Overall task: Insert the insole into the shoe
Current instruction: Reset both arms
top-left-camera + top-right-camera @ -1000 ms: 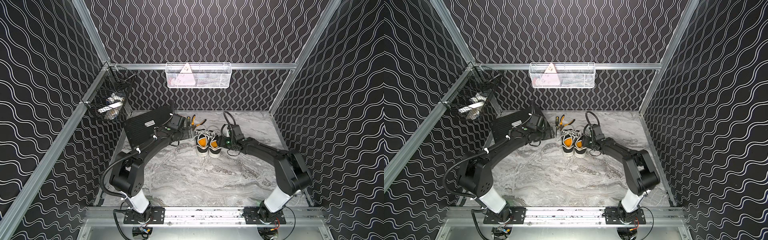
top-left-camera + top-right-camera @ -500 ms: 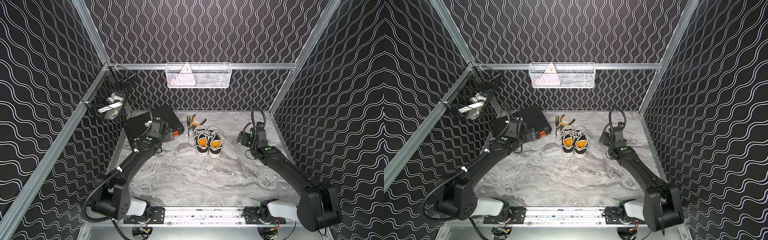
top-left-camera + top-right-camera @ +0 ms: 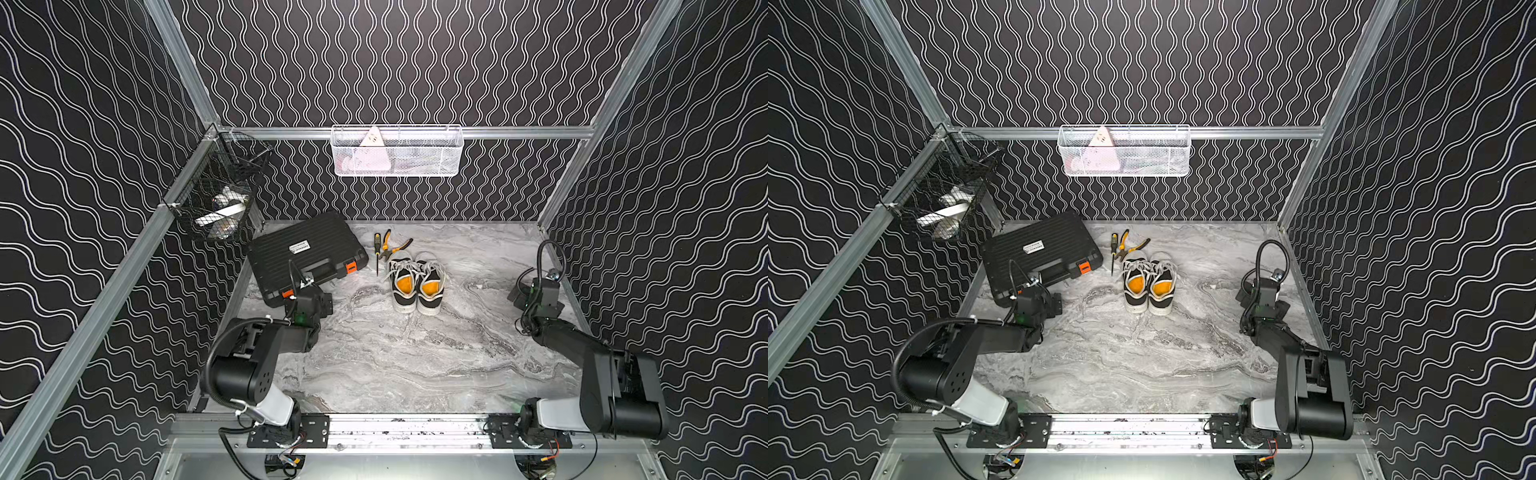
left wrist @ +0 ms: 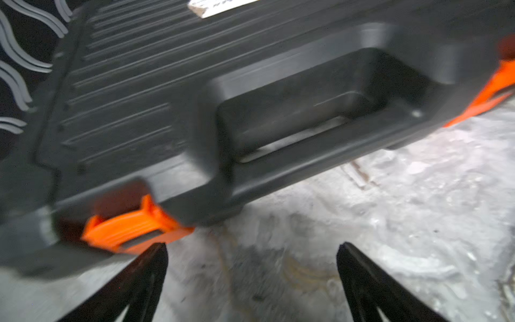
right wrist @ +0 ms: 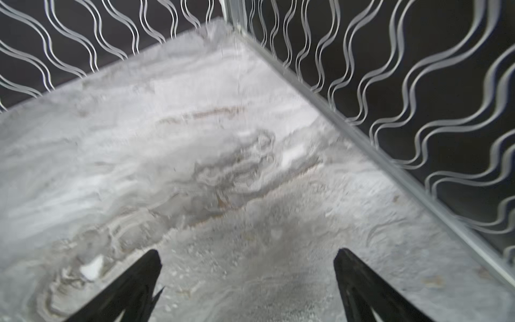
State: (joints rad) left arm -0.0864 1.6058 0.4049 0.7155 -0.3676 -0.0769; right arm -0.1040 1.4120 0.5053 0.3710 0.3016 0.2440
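Observation:
Two black-and-white shoes (image 3: 417, 286) (image 3: 1148, 286) stand side by side at the middle back of the marble table. An orange insole lies inside each: the left shoe's insole (image 3: 404, 284) and the right shoe's insole (image 3: 431, 286). My left gripper (image 4: 250, 248) is open and empty, low over the table, well left of the shoes and facing the tool case. My right gripper (image 5: 248, 253) is open and empty, far right of the shoes, facing the back right corner. Neither gripper touches a shoe.
A black tool case (image 3: 305, 255) (image 4: 250, 83) with orange latches (image 4: 133, 228) lies at the back left. A screwdriver (image 3: 377, 253) and pliers (image 3: 392, 245) lie behind the shoes. A white wire basket (image 3: 397, 151) and a black one (image 3: 220, 199) hang on the walls. The right wall rail (image 5: 362, 139) is close.
Both arms have pulled back from the shoes, the left towards the tool case and the right towards the right wall. The right gripper's jaws have spread wider.

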